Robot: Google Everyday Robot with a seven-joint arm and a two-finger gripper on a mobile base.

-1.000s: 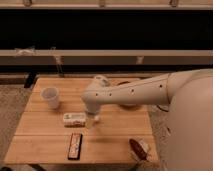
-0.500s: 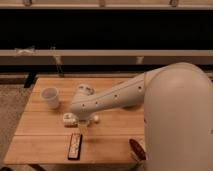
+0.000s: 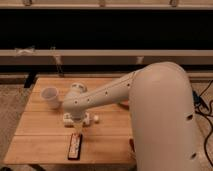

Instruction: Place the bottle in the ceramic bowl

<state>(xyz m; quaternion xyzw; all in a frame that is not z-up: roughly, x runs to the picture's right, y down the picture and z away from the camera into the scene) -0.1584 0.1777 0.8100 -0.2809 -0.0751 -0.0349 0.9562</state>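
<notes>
The robot's white arm [image 3: 155, 105] filled the right of the view, hiding much of the wooden table [image 3: 40, 142]. Its gripper [image 3: 80, 131] hung at the bottle [image 3: 90, 119], which lay mid-table, partly covered; the gripper was open and did not hold it.

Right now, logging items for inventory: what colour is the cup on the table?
The cup is white, camera view; the gripper hangs by the bottle.
</notes>
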